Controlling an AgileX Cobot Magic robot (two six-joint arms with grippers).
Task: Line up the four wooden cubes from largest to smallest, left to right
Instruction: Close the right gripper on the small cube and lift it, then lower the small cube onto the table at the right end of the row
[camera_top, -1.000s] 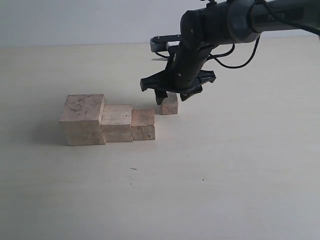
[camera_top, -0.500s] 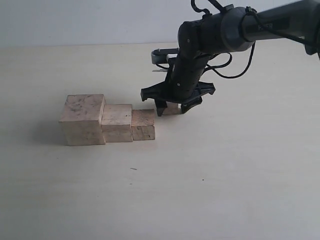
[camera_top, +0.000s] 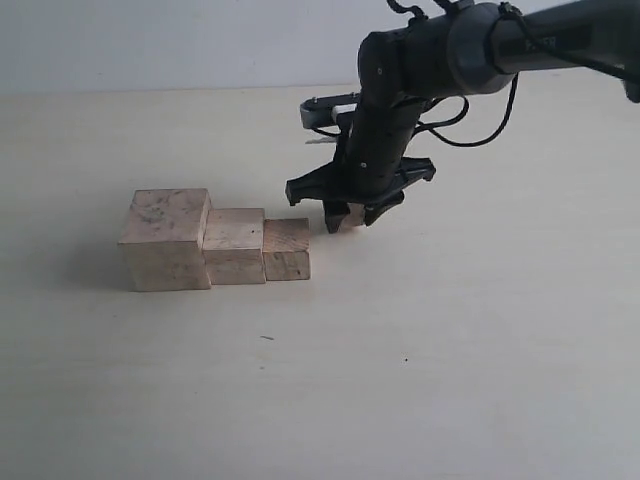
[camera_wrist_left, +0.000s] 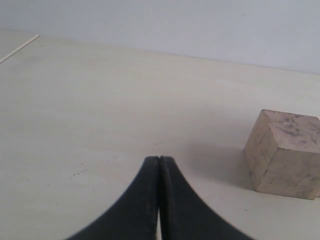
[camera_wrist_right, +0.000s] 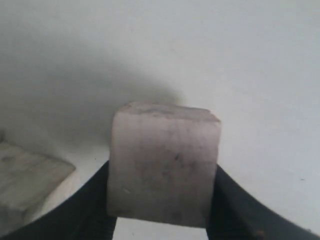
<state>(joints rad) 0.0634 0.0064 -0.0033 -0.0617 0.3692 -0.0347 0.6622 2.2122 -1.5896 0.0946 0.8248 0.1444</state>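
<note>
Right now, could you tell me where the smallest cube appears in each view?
Exterior: smallest cube between the right tool's fingers, just right of the third-largest cube.
Left wrist: not in it.
Right wrist: centre, gripped by that tool.
Shared landmark: that third-largest cube.

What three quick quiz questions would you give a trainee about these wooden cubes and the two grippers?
1. True or false: the left gripper is shut and holds nothing.
2. How many cubes stand touching in the row?
3. The right gripper grips: A the largest cube, B the smallest cube, C nothing.
Key: 1 true; 2 three; 3 B.
</note>
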